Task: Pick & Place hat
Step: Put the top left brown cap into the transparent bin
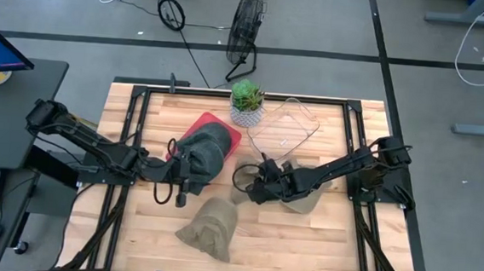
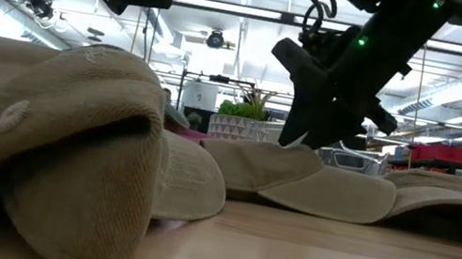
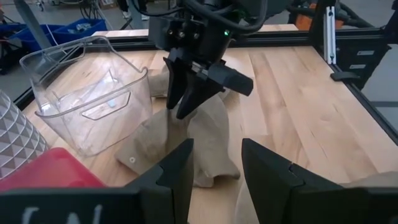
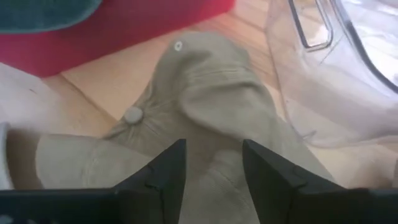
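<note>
the left gripper [image 1: 184, 181] hovers with fingers parted, a dark green hat [image 1: 207, 147] on a red mat [image 1: 227, 134] just beyond it. the right gripper [image 1: 260, 186] stands fingers apart over a tan hat [image 3: 186, 134], beside the clear bin [image 1: 284, 126].

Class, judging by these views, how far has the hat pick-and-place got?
Nothing looks placed: the clear bin holds no hat. In hand: the right gripper is down on a tan hat beside it, jaws open in its wrist view. The left gripper waits nearby. Left: grasping, lifting, placing; another tan hat lies untouched.
</note>
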`<action>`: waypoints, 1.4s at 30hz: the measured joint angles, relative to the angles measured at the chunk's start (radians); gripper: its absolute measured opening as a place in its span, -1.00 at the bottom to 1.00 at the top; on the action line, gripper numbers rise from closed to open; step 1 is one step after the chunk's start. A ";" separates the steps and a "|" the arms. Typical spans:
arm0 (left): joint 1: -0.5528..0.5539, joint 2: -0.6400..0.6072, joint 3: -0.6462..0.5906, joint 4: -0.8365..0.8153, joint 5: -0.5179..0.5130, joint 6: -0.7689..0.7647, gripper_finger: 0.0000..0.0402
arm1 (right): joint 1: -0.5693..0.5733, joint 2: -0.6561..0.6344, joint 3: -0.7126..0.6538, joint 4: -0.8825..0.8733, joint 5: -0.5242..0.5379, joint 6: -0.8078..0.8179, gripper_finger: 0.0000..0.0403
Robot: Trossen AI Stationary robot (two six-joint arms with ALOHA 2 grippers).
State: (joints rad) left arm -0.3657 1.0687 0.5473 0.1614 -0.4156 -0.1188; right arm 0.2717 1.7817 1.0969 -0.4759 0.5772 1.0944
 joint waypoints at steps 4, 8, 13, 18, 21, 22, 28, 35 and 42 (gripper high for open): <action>0.000 0.000 0.000 -0.003 0.000 0.000 -0.31 | 0.015 0.000 0.001 -0.043 0.035 0.022 -0.19; 0.000 0.000 0.000 -0.014 0.000 0.001 -0.31 | 0.018 0.000 0.002 -0.097 0.102 0.034 -0.19; 0.000 0.000 0.000 -0.029 0.000 0.000 -0.31 | 0.023 0.000 0.002 -0.106 0.103 0.132 -0.19; 0.000 0.000 0.000 -0.039 0.000 0.000 -0.31 | 0.027 0.017 0.002 -0.096 0.092 0.162 -0.19; 0.000 0.000 0.000 -0.040 0.000 0.000 -0.31 | 0.027 0.037 0.002 -0.093 0.088 0.163 -0.19; 0.000 0.000 0.000 -0.040 0.000 0.000 -0.31 | 0.027 0.046 0.002 -0.090 0.085 0.163 -0.19; 0.000 0.000 0.000 -0.041 0.000 0.001 -0.31 | 0.028 0.077 0.004 -0.082 0.091 0.069 -0.30; 0.000 0.000 0.000 -0.050 0.000 0.001 -0.31 | 0.032 0.064 0.003 -0.072 0.069 -0.161 -0.93; -0.003 0.000 0.000 -0.058 0.000 0.001 -0.31 | 0.087 -0.004 0.080 -0.073 0.017 -0.410 -0.97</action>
State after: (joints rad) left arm -0.3683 1.0687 0.5476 0.1035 -0.4156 -0.1183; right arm 0.3586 1.7776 1.1768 -0.5484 0.5941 0.6845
